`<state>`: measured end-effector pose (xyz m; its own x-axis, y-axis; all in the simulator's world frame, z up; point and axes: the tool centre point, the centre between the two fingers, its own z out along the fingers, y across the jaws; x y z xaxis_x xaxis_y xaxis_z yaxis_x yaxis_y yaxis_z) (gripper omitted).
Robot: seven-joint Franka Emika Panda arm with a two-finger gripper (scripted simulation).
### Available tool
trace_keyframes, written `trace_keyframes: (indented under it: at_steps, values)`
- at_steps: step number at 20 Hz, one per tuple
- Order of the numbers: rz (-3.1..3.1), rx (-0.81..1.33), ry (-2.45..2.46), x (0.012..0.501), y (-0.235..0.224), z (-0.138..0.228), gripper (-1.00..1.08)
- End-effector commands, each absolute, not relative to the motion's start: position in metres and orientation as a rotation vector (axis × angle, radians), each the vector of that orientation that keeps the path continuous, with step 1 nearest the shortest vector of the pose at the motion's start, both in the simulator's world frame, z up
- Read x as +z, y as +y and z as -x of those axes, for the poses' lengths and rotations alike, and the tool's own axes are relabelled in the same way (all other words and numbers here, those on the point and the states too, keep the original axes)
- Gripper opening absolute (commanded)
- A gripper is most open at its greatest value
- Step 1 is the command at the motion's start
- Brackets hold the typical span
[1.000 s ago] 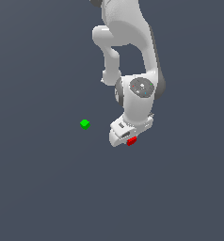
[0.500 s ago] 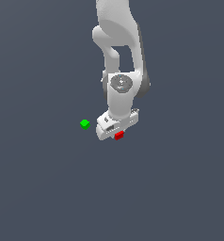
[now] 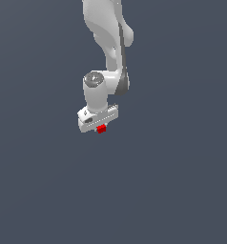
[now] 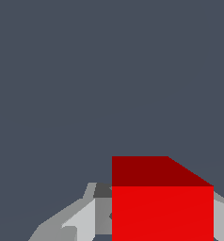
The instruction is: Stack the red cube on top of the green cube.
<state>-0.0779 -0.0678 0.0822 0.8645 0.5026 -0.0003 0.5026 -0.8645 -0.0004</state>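
We have the red cube (image 3: pixel 101 128) pinched in the tool (image 3: pixel 99 125), fingers closed on its sides, carried above the surface (image 3: pixel 182 190). The green cube is not visible in either view, likely hidden under the arm (image 3: pixel 108 43). To do this step well we centre the red cube over the green one first, lower slowly, keep faces square, release only on contact.
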Motion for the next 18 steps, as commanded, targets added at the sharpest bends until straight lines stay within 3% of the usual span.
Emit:
trace_keyframes:
  at_steps: [1,9,17,18]
  values:
    - [3.033,-0.001,-0.818,0.078,-0.090,0.093,-1.00]
    - [3.033,0.000,-0.819,0.065,-0.144,0.124,-1.00]
    - [3.033,0.000,-0.820,0.061,-0.161,0.133,-1.00]
    - [3.033,0.000,-0.820,0.061,-0.161,0.133,1.00]
